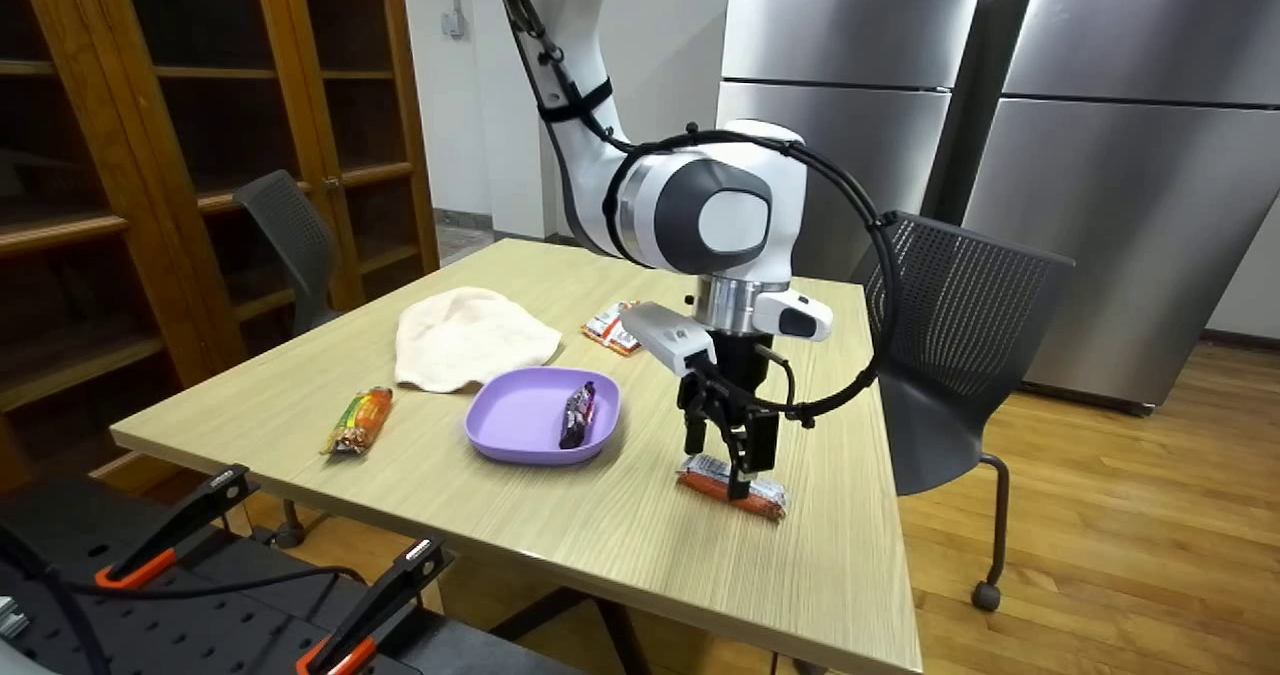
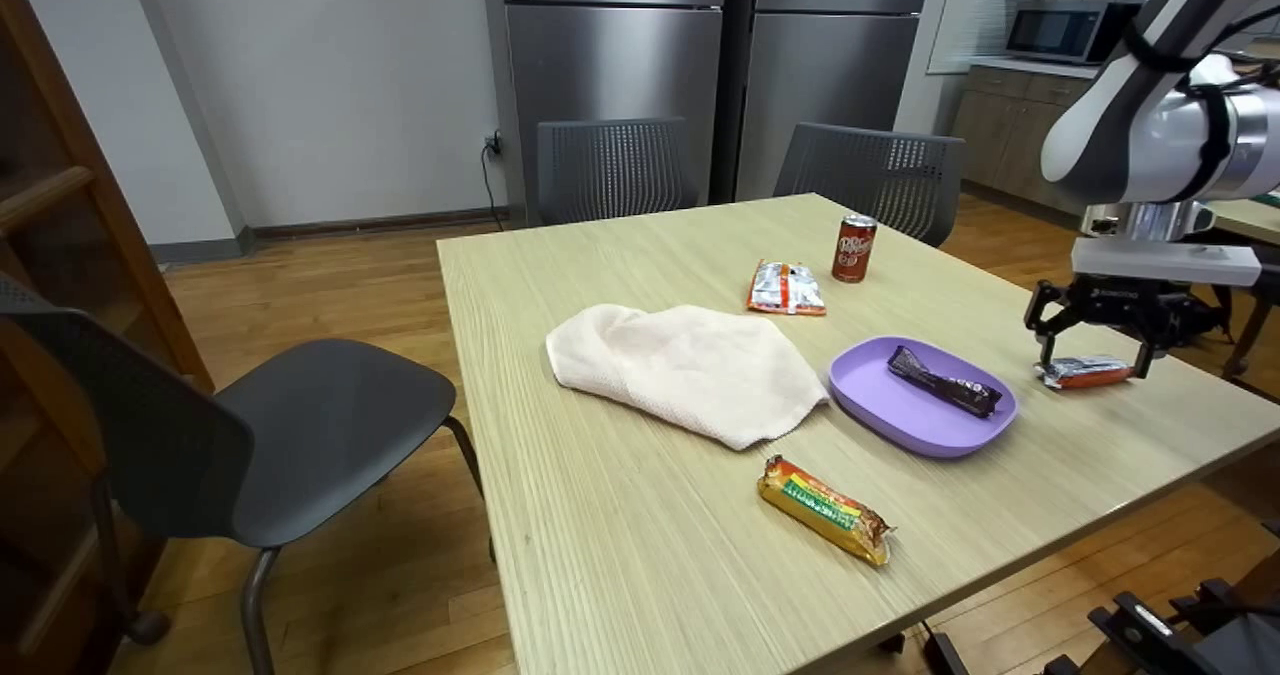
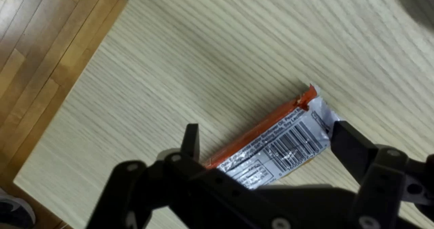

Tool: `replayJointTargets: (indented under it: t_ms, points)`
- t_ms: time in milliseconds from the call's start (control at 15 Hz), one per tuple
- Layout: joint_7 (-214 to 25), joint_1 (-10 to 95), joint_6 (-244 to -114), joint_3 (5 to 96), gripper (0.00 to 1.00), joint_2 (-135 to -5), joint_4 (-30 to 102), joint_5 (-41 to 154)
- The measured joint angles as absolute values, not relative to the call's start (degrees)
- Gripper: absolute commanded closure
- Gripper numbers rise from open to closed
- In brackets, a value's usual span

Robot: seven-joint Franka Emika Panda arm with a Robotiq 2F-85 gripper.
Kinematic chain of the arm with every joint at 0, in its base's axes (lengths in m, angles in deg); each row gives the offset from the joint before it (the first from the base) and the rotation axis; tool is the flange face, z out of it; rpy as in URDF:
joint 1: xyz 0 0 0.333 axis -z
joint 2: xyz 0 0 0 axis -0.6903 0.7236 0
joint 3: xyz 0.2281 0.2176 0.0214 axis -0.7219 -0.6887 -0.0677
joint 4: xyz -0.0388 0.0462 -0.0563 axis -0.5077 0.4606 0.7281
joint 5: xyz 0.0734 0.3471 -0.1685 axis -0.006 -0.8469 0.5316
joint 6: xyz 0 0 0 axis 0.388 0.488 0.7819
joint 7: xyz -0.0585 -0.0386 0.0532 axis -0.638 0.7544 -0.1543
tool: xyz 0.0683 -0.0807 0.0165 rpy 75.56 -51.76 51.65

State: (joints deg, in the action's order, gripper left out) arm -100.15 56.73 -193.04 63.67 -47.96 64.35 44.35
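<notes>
Wrapped bar (image 3: 288,151) lay beneath your wide-spread gripper (image 3: 266,137)

Its barcoded face shone silver, edged orange-red, ragged end toward two o'clock in your wrist view. In an exterior view, it lay at four o'clock from the purple plate (image 1: 518,415).

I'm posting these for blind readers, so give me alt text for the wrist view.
An open black gripper hangs over a red-and-silver wrapped bar, barcode showing, on a pale table. Wooden floor shows at left.
</notes>
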Motion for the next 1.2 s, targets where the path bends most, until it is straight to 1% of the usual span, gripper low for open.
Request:
replayJointTargets:
  t_ms: [600, 667, 733, 800, 867, 1000, 1067, 1133, 1200]
  points:
    - [-102.71, 59.02, -192.62, 62.45, 0.0, -45.85, 61.56, 39.06]
    - [-102.87, 59.2, -192.49, 62.42, 0.25, -45.55, 61.2, 38.85]
    - [-102.97, 59.35, -192.39, 62.39, 0.28, -45.25, 60.88, 38.63]
    - [-103.02, 59.49, -192.31, 62.36, 0.34, -45.04, 60.61, 38.36]
    - [-103.03, 59.61, -192.23, 62.32, 0.44, -44.85, 60.34, 38.1]
    - [-103.05, 59.74, -192.16, 62.29, 0.6, -44.55, 59.91, 37.68]
    - [-103.05, 59.76, -192.15, 62.28, 0.66, -44.45, 59.75, 37.59]
    - [-103.06, 59.78, -192.15, 62.28, 0.75, -44.36, 59.6, 37.55]
    - [-103.07, 59.78, -192.15, 62.27, 0.81, -44.32, 59.5, 37.55]
